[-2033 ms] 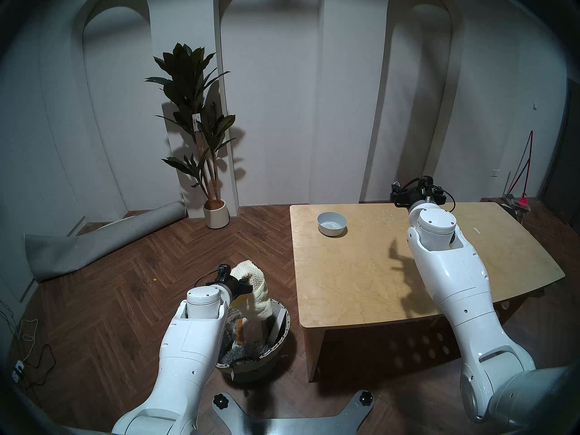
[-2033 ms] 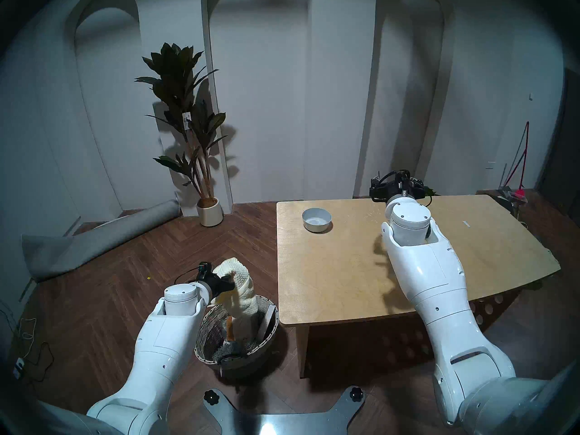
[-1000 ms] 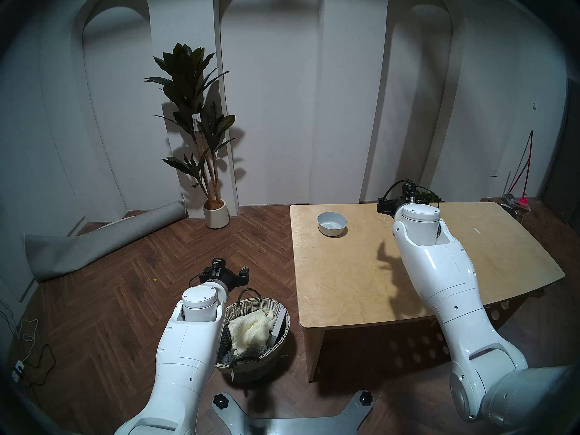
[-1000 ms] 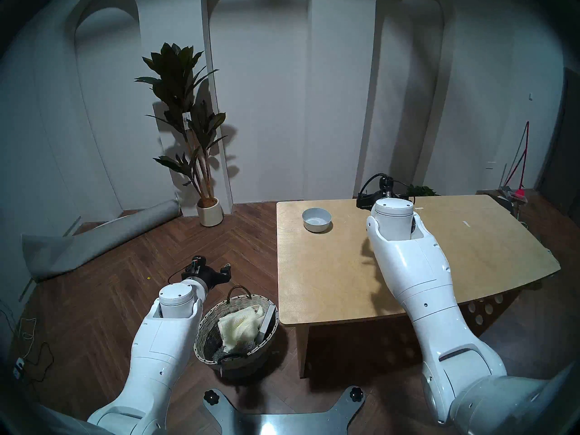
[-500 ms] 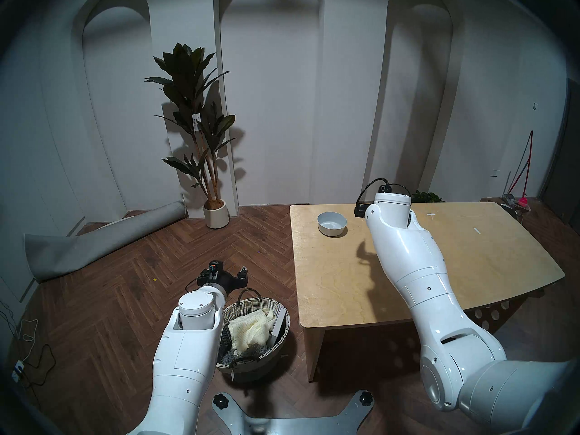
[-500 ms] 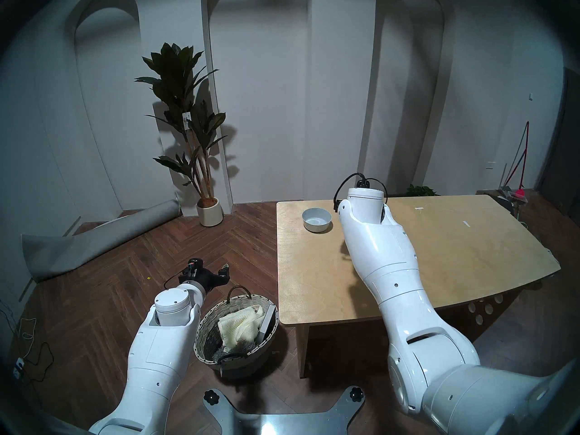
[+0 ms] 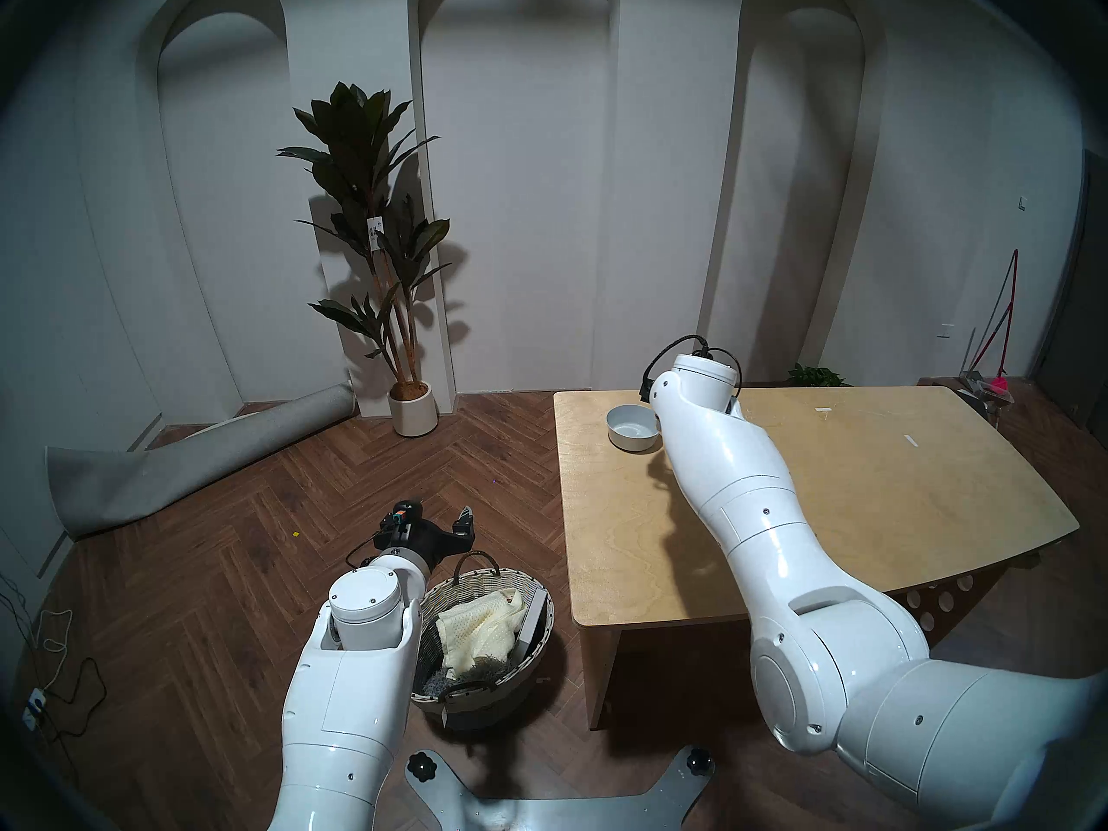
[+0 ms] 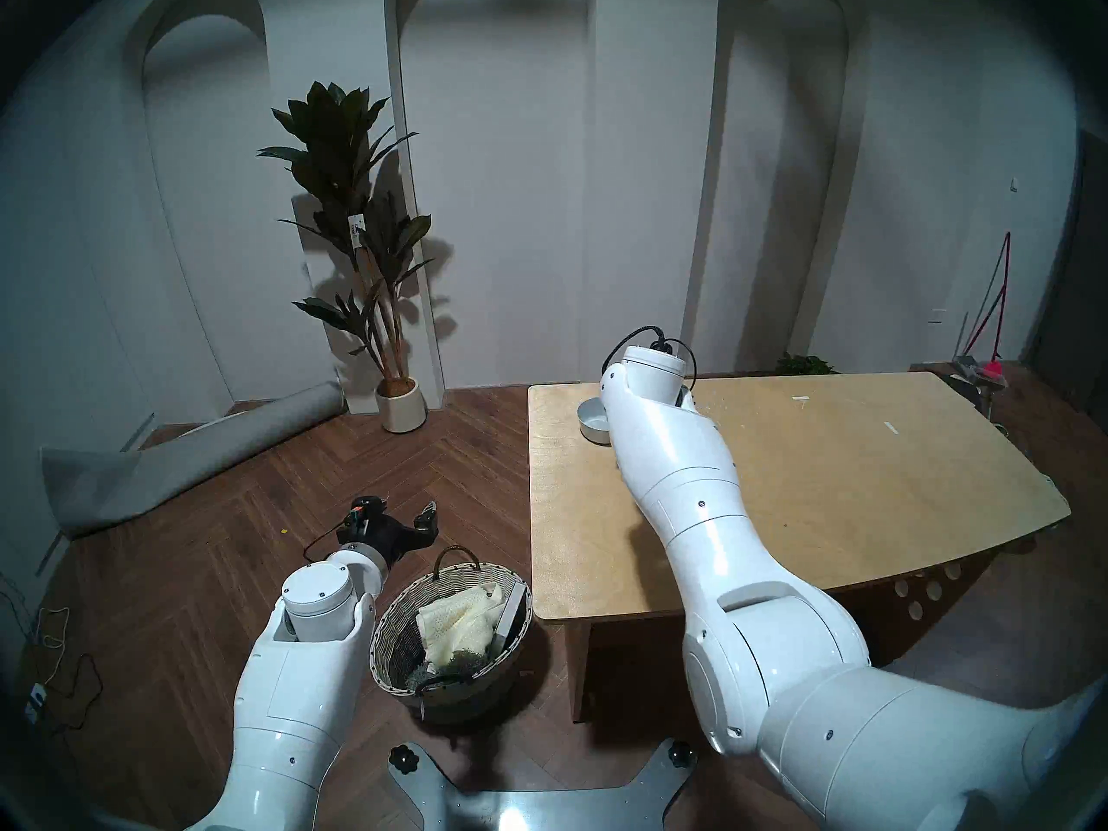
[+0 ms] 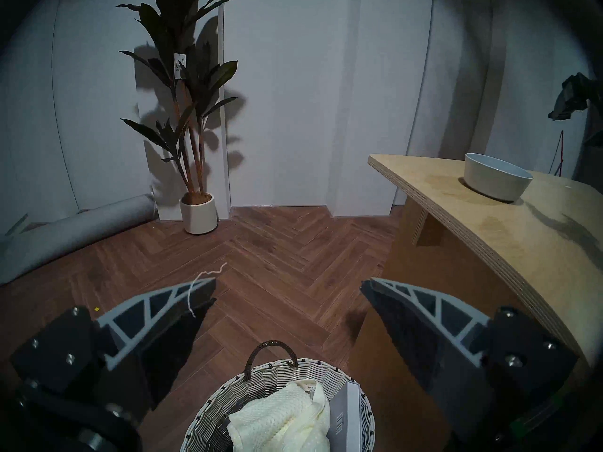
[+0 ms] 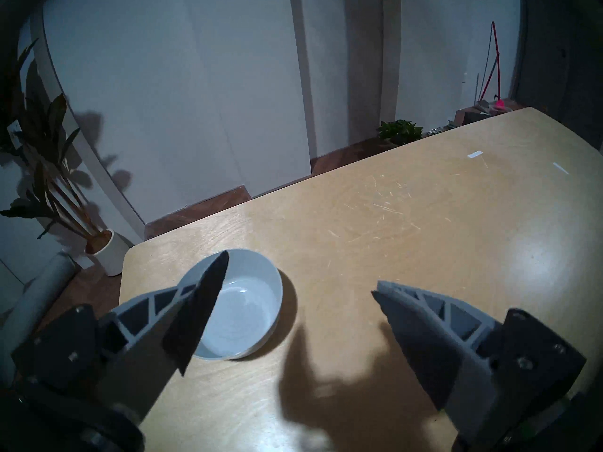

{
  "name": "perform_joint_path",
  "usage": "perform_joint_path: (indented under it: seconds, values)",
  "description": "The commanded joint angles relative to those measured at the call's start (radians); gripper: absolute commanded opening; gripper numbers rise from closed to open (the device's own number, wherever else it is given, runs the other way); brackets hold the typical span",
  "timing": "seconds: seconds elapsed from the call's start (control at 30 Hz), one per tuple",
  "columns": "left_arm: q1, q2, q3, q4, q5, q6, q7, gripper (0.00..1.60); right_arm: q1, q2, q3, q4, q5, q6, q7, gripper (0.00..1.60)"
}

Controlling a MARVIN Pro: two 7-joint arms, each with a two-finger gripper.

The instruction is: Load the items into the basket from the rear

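Head stereo left: wooden table (image 7: 839,512) at right; wicker basket (image 7: 533,656) lower centre, holding cream towel (image 7: 479,623); pale bowl (image 7: 629,431) on table's upper-left corner. Left gripper (image 9: 288,288) spread wide, empty; right gripper (image 10: 300,278) likewise, above bowl.

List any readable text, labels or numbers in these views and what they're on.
None can be read.
White tag on the tall plant: dark print, too small to read.
Label sewn on the cream towel in the basket: a line of print, blurred.
Side of the flat white box in the basket: a small dark mark, maybe a barcode, unreadable.
Bowl and table: no text seen.
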Motion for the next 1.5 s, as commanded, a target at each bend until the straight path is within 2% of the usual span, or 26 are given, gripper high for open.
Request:
perform_joint_path:
  seconds: [0.0,0.23,0.27,0.53,1.0,1.47]
  values:
    - [0.032,-0.004,-0.004,-0.061,0.001,-0.01,0.007,1.6,0.098,-0.087,-0.03,0.105,-0.042,-0.116,-0.05,1.6]
    - [0.051,-0.009,-0.009,-0.079,0.002,-0.007,0.02,1.6,0.146,-0.113,-0.005,0.263,-0.033,-0.214,-0.108,1.6]
    - [0.054,-0.009,-0.009,-0.081,0.002,-0.007,0.022,1.6,0.136,-0.111,-0.002,0.254,-0.031,-0.22,-0.109,1.6]
    - [0.079,-0.015,-0.008,-0.102,0.009,0.0,0.048,1.6,0.2,-0.125,0.043,0.434,-0.002,-0.326,-0.085,1.6]
    - [0.089,-0.03,0.009,-0.111,0.03,0.006,0.079,1.6,0.289,-0.136,0.081,0.578,0.047,-0.411,-0.018,1.6]
    - [0.098,-0.035,0.024,-0.11,0.046,0.015,0.103,1.6,0.325,-0.137,0.09,0.689,0.064,-0.466,0.035,1.6]
